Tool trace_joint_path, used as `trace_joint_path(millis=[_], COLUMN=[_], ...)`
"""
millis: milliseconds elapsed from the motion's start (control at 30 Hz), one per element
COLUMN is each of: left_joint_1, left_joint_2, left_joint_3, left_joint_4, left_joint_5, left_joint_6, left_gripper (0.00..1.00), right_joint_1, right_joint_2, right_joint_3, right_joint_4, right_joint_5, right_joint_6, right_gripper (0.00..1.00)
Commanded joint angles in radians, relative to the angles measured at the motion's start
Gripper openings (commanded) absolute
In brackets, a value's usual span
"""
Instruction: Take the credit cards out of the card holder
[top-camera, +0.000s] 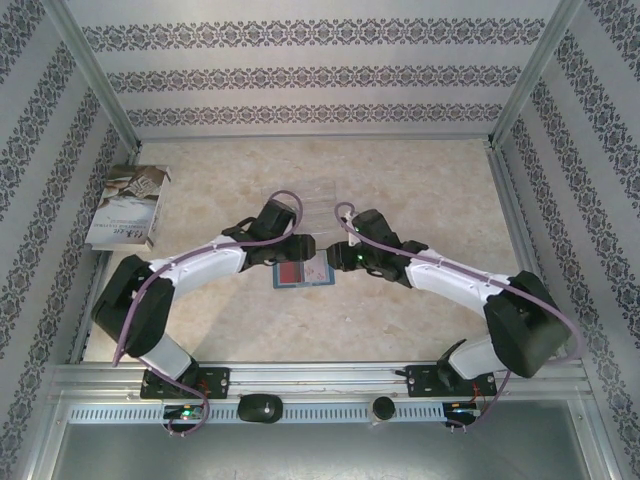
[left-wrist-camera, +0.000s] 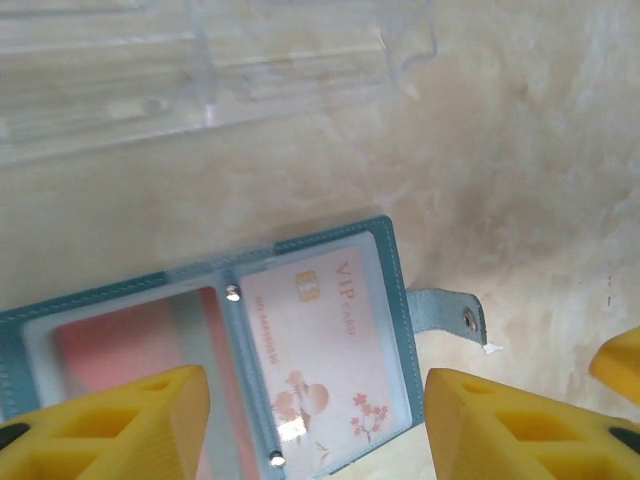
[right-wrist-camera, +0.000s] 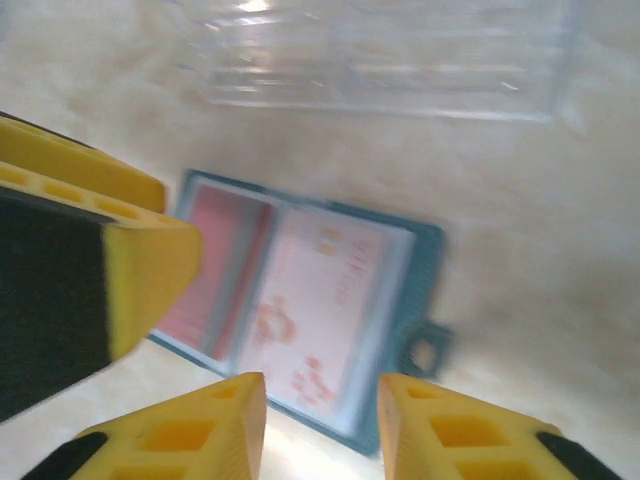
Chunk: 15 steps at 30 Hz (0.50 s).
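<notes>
The teal card holder (top-camera: 303, 273) lies open and flat on the table between the two arms. Under its clear sleeves, a pale VIP credit card (left-wrist-camera: 330, 340) fills the right panel and a red card (left-wrist-camera: 130, 340) the left. The closure tab (left-wrist-camera: 445, 310) sticks out to the right. My left gripper (left-wrist-camera: 315, 430) hovers open above the holder's far part, with nothing between its fingers. My right gripper (right-wrist-camera: 322, 425) is open too, over the far right part of the card holder (right-wrist-camera: 425, 250) and close beside the left gripper's finger (right-wrist-camera: 100, 250).
A clear plastic tray (top-camera: 310, 205) stands just behind the holder, seen also as the tray (left-wrist-camera: 200, 90) in the left wrist view. A white booklet (top-camera: 125, 205) lies at the far left against the patterned wall. Metal-framed walls enclose the table.
</notes>
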Motion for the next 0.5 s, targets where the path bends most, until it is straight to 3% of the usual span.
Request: trace_joint_path(millis=[0, 133, 333, 467], left_joint_1=[0.043, 0.05, 0.048, 0.047], left_joint_2=[0.014, 0.022, 0.043, 0.029], left_joint_3=[-0.096, -0.118, -0.076, -0.052], left_joint_4=[0.081, 0.157, 0.164, 0.132], left_joint_5=[0.069, 0.115, 0.152, 0.142], left_joint_6=[-0.032, -0.061, -0.072, -0.068], left_gripper=[0.57, 0.53, 0.42, 0.41], right_joint_1=[-0.037, -0.073, -0.087, -0.091], right_joint_2=[0.112, 0.242, 0.33, 0.321], right_joint_3=[0.037, 0.076, 0.045, 0.012], right_joint_4=[0.082, 0.184, 0.243, 0.297], right_joint_5=[-0.196, -0.351, -0.345, -0.352], right_joint_6=[-0.014, 0.029, 0.064, 0.096], right_gripper=[0.3, 0.21, 0.17, 0.18])
